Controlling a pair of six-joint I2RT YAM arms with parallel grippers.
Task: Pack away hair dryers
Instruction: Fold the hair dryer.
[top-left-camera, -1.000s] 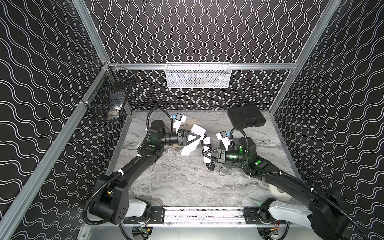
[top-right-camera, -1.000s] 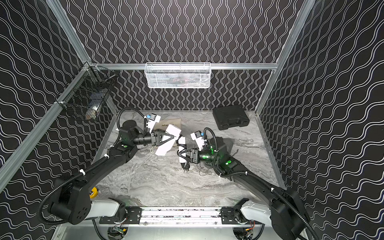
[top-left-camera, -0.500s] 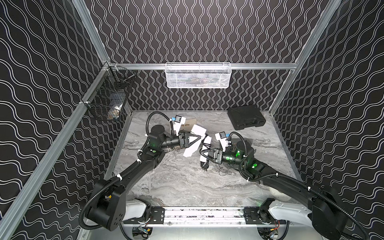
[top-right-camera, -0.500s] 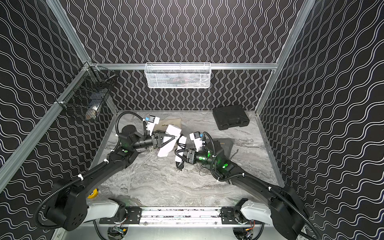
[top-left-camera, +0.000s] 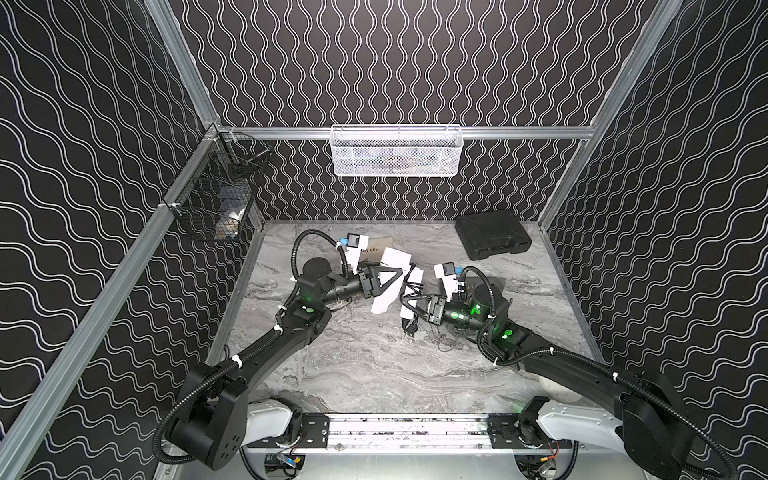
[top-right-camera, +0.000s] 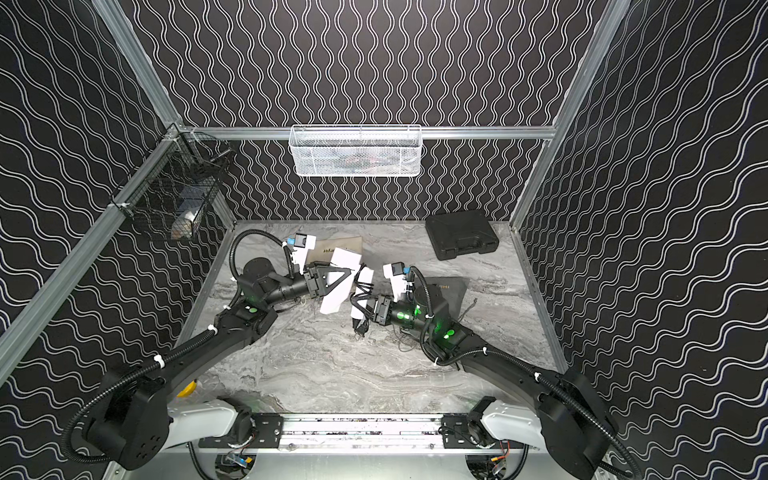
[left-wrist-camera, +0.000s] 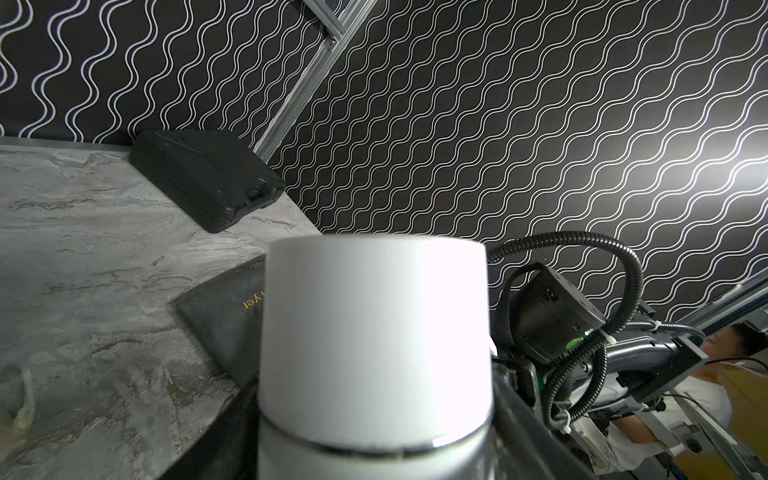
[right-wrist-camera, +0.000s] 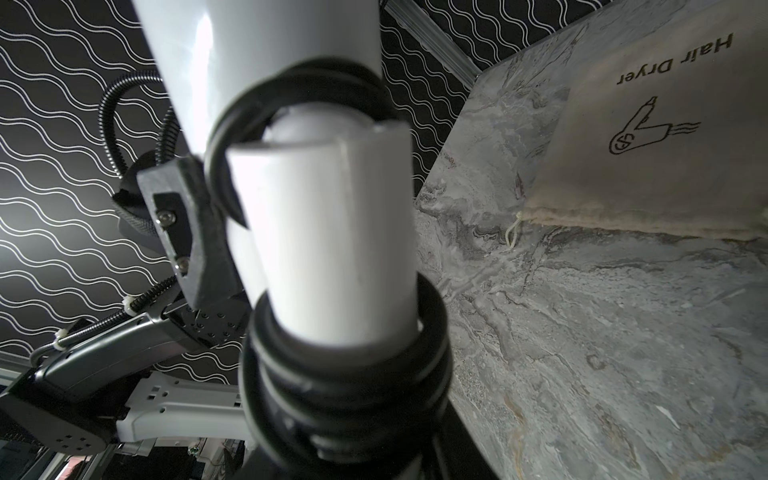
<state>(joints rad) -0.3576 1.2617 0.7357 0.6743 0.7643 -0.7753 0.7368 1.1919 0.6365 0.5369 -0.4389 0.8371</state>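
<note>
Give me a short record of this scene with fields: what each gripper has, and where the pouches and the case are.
left gripper: fingers shut on the barrel of the white hair dryer
right gripper: fingers shut on the same dryer's handle, which is wound with black cord
beige pouch: flat on the table, behind the dryer
grey pouch: flat, partly under the right arm
black case: closed, back right corner
</note>
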